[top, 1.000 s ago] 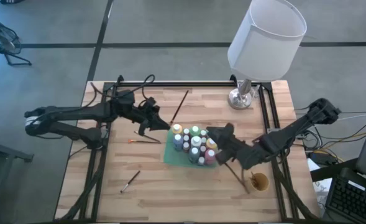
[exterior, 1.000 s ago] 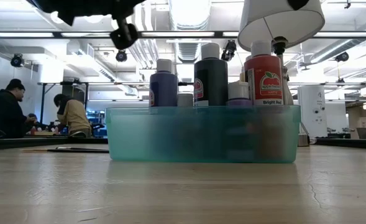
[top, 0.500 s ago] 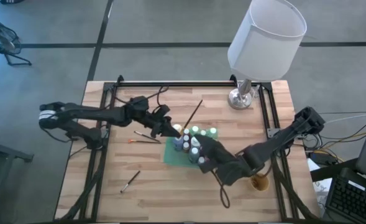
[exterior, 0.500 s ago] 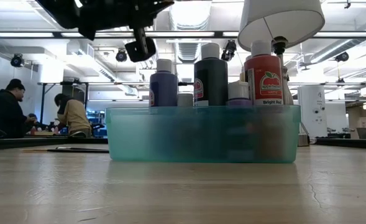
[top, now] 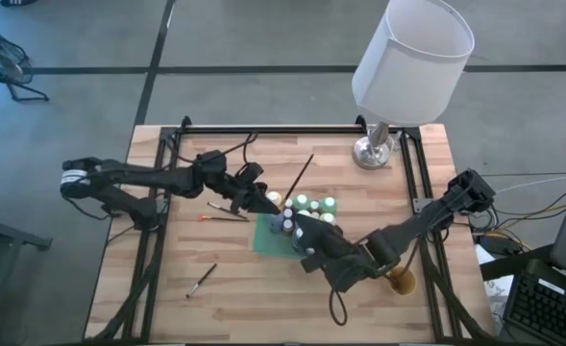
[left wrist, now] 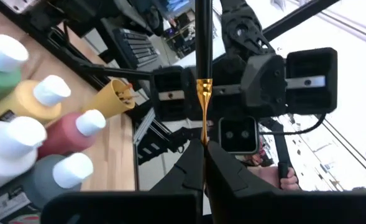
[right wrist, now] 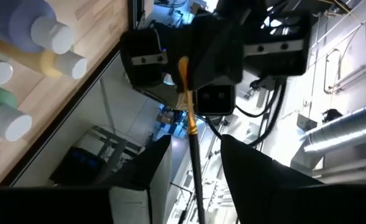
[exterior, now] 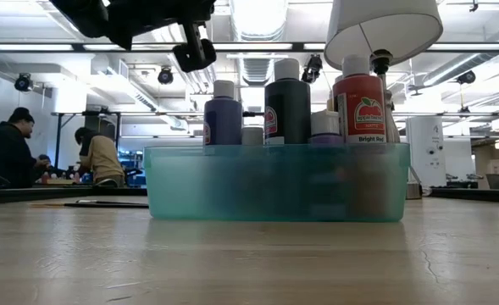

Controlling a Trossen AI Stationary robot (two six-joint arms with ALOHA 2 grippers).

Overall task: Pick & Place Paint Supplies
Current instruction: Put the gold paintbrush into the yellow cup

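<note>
A thin dark-handled brush (top: 297, 173) with a gold ferrule (left wrist: 202, 102) is held in the air over the far left corner of a teal bin (exterior: 274, 182). My left gripper (top: 266, 201) is shut on it. Several pale-capped paint bottles (top: 307, 213) stand upright in the bin. My right gripper (top: 292, 229) hovers over the bin and faces the left one. It is open, with one finger on either side of the brush's handle (right wrist: 196, 163) and a gap showing on both sides. My left gripper pinches the brush between its two fingers at the narrow end just past the gold ferrule (left wrist: 203, 138). The fingers come level from the table's left and lie across the brush. The brush is lifted clear, and its handle (left wrist: 202, 37) points toward the table's far right.
Three more brushes lie on the wood left of the bin, two (top: 227, 210) near my left gripper and one (top: 202, 280) toward the near edge. A tan cup (top: 401, 281) stands at the near right. A lamp (top: 374, 146) with a white shade stands at the far right.
My left gripper has carried the brush toward the table's right, up to the bin, then held still. My right gripper has swung from the bin's right side across the bottles toward the left gripper, rolling as it went.
</note>
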